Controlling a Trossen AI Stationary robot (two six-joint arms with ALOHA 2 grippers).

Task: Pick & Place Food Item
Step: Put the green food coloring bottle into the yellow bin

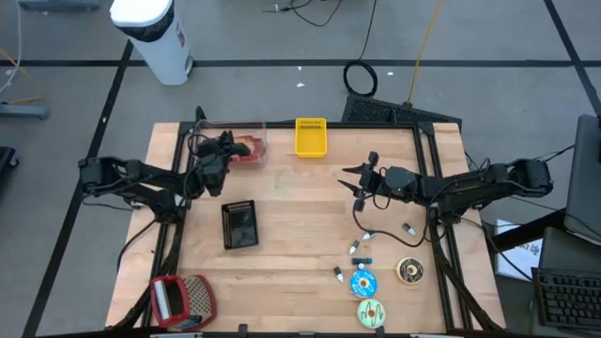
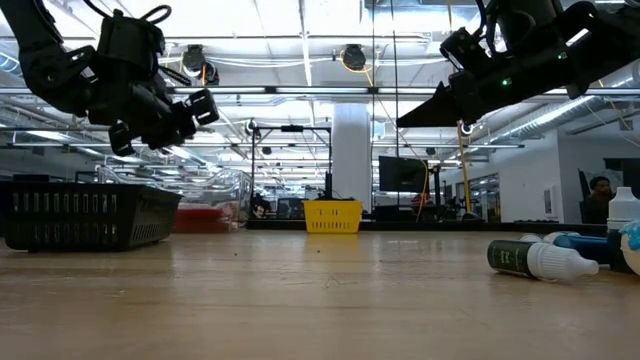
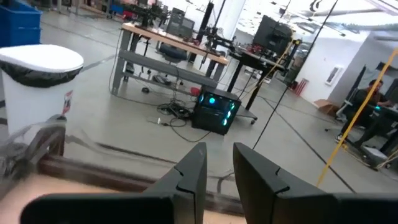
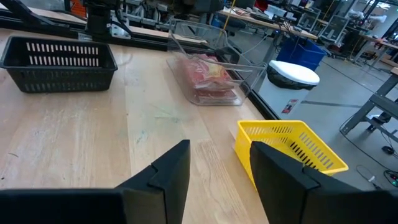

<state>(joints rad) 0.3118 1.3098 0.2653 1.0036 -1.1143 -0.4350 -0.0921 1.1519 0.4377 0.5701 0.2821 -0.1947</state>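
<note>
L claw (image 1: 223, 144) raised over clear bin (image 1: 246, 147) at worktop (image 1: 291, 235) far edge, fingers (image 3: 189, 177) narrowly parted, nothing betw them; poised to reach in, prob. Red food item (image 4: 208, 74) lies inside bin. R claw (image 1: 361, 178) hovers mid-worktop, fingers apart, empty, waiting nr yellow basket (image 1: 311, 136), likely drop spot. Black basket (image 1: 239, 224) between arms.

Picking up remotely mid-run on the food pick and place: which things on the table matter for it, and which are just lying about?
Job:
- clear bin holding red food
- yellow basket
- black basket
- left hand, over the clear bin
- right hand, empty

Lying about:
- small bottles
- doughnuts
- red basket
</note>
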